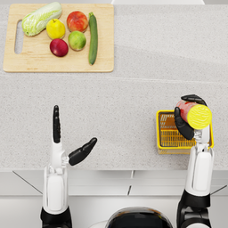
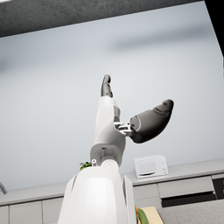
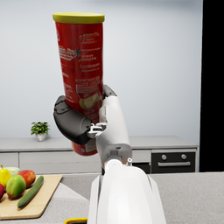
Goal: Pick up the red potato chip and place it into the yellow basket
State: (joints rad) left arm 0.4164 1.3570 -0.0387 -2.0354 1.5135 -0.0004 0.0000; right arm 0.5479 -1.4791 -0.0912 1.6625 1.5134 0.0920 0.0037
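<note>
While the right hand (image 1: 187,121) grips the tall red cardboard chip can with its yellow lid (image 1: 194,114) tilted above the yellow wire basket (image 1: 165,133), it should lower straight down inside the rim before letting go; the left hand (image 1: 67,141) is empty, fingers spread.

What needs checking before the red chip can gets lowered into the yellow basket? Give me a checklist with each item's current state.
1. Grip: the right hand wraps the red cylindrical chip can with the yellow lid around its lower part. Ok.
2. Can attitude: tilted, not upright. Not ok.
3. Alignment: in the head view the can overlaps the far right corner of the yellow wire basket, not its middle. Not ok.
4. Basket contents: the visible part looks empty; the part beneath the hand is hidden. Cannot tell.
5. Left hand: open, holding nothing, well clear of the basket. Ok.
6. Height of the can above the basket: cannot tell.
</note>
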